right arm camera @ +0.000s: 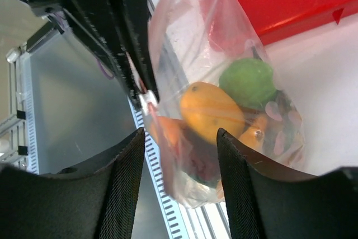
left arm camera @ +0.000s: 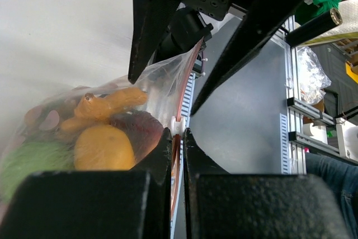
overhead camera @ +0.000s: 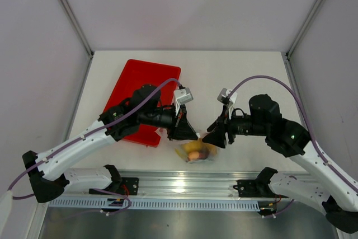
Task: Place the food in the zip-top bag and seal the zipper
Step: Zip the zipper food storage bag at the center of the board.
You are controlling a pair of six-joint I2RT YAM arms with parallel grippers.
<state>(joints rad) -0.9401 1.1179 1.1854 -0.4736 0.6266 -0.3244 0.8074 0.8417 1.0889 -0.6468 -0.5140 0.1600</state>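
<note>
Since no loose food (overhead camera: pixel 194 150) is being seen on the desk (overhead camera: pixel 235 76) or on the uncovered part of the red tray (overhead camera: pixel 140 79), loading is being judged as done. Part of the tray is being hidden by the left arm (overhead camera: pixel 106 130), so that is not being confirmed fully.

Poses: the left arm is being stretched across the tray's near corner toward the centre. The right arm (overhead camera: pixel 291 138) is being folded in from the right, with its wrist aimed at the left one. The two tools are being kept close together, nearly tip to tip, over the near edge of the desk.

The zip-top bag (right arm camera: pixel 193 26) is being held just there, between and below the tools. Whether it is being rested on the desk cannot be told. A mango (right arm camera: pixel 211 110), a lime (right arm camera: pixel 249 81) and several orange and reddish pieces are being carried inside it.

The left tool (left arm camera: pixel 178 138) is being kept pressed together on the zipper (left arm camera: pixel 184 90), right beside a small white clip (left arm camera: pixel 178 124). The right tool (right arm camera: pixel 179 138) is being kept spread; the bag is being seen through its gap and nothing is being pinched.

Sealing is being judged as the step left. Closure along the full strip is not being shown.
</note>
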